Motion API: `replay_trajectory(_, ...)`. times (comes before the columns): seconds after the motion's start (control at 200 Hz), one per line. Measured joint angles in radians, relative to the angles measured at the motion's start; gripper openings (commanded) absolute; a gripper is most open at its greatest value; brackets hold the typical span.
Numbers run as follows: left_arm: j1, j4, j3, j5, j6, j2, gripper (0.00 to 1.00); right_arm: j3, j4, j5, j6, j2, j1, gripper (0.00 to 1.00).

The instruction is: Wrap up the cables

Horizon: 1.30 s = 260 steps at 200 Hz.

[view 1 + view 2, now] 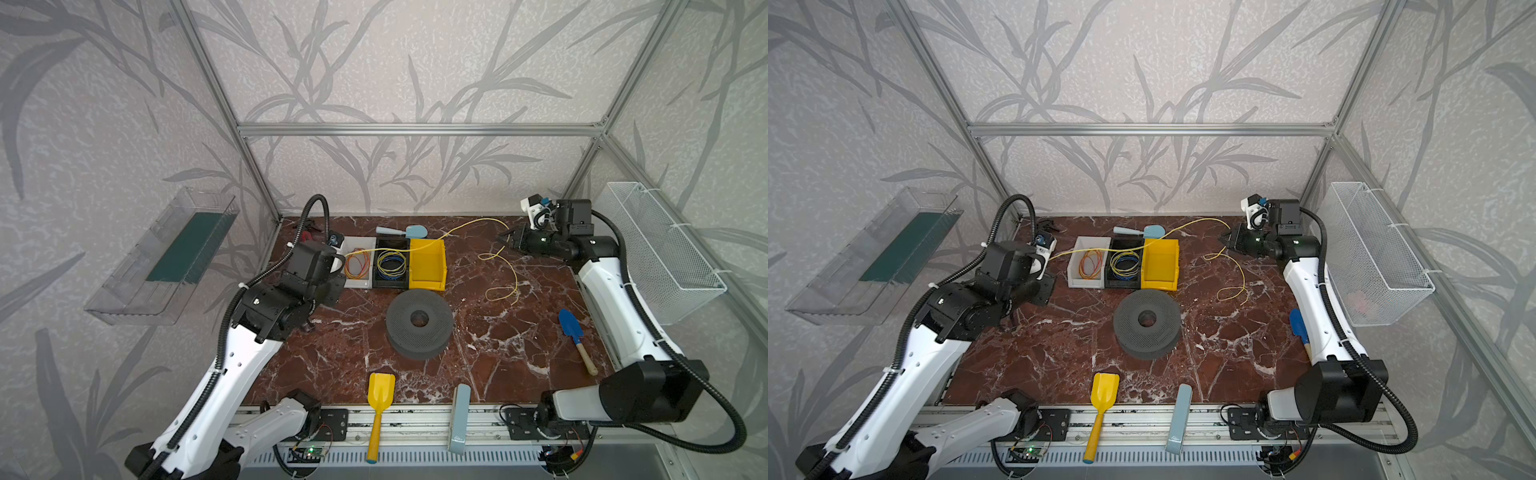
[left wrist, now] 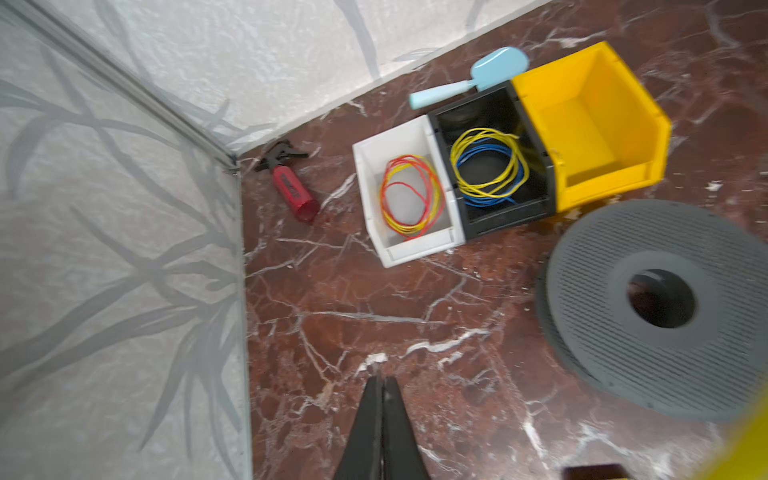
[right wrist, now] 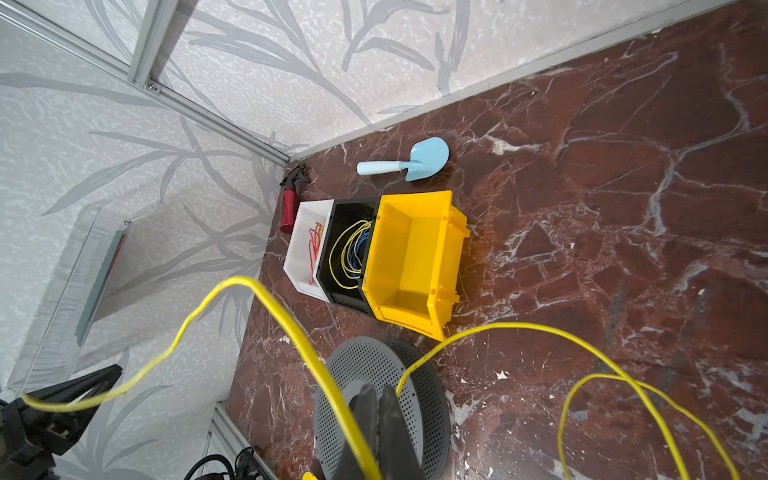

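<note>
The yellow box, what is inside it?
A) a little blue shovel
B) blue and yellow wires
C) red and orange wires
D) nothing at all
D: the right wrist view looks straight into the yellow box and shows only its bare floor. The red-and-orange wires lie in the white box, and the blue-and-yellow wires lie in the black box.

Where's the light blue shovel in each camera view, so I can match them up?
In a top view: light blue shovel lies just behind the yellow bin.
In a top view: same place, behind the bin.
Left wrist: by the bin's back corner.
Right wrist: behind the bin, apart from it.
Shared landmark: the yellow bin.
</note>
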Motion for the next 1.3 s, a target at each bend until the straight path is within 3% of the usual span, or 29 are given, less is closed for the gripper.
replay_trajectory(0.265, 0.000, -0.077, 0.115, 0.269, -0.045, 0.106, 0.00, 0.009, -0.007, 0.006, -0.008, 0.014, -0.002, 0.00)
replay_trajectory(0.62, 0.001, -0.201, 0.168, 0.596, -0.077, 0.130, 0.00, 0.013, -0.005, 0.011, -0.006, 0.061, -0.011, 0.00)
replay_trajectory(0.755, 0.003, -0.208, 0.166, 0.656, -0.098, 0.131, 0.42, 0.013, 0.006, 0.010, 0.013, 0.081, -0.011, 0.00)
replay_trajectory(0.845, 0.004, -0.193, 0.156, 0.692, -0.120, 0.116, 0.52, 0.013, 0.011, 0.003, 0.022, 0.082, -0.011, 0.00)
replay_trajectory(1.164, 0.038, -0.097, 0.083, 0.696, -0.209, 0.008, 0.55, 0.012, 0.071, -0.063, 0.077, 0.081, -0.014, 0.00)
replay_trajectory(1.299, 0.072, -0.023, 0.018, 0.716, -0.269, -0.080, 0.33, -0.003, 0.121, -0.098, 0.122, 0.078, -0.028, 0.00)
